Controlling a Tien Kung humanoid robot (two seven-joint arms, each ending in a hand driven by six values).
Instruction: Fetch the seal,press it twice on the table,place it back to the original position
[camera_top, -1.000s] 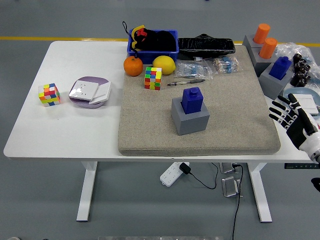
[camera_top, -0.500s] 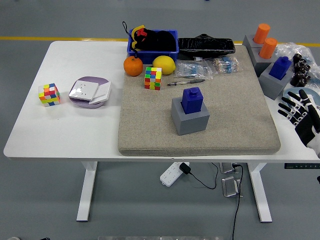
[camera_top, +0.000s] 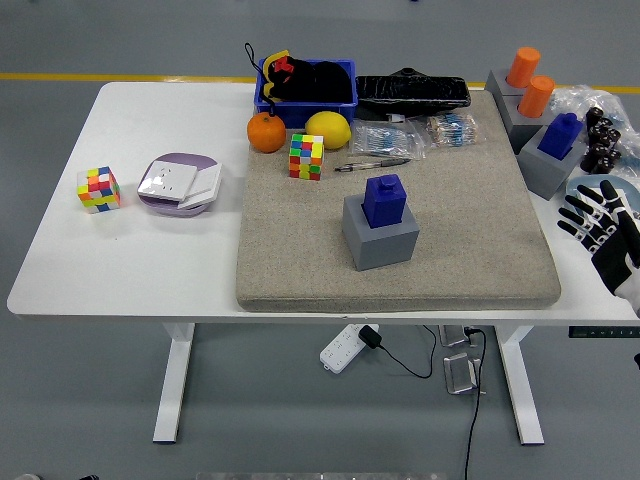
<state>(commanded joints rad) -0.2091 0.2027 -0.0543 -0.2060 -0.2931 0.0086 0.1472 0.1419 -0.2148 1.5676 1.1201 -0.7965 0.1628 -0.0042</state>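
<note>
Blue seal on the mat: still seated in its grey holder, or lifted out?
Seated. The blue seal stands upright in the grey holder; the right robot hand is apart, fingers spread.

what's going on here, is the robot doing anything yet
Nothing is being handled yet. The robot's right hand is at the table's right edge with its fingers spread and empty, well short of the blue seal. The seal sits upright in its grey holder in the middle of the beige mat, untouched. The left arm is out of view. An orange, a lemon and a colour cube lie near the mat's far edge, away from the hand.
</note>
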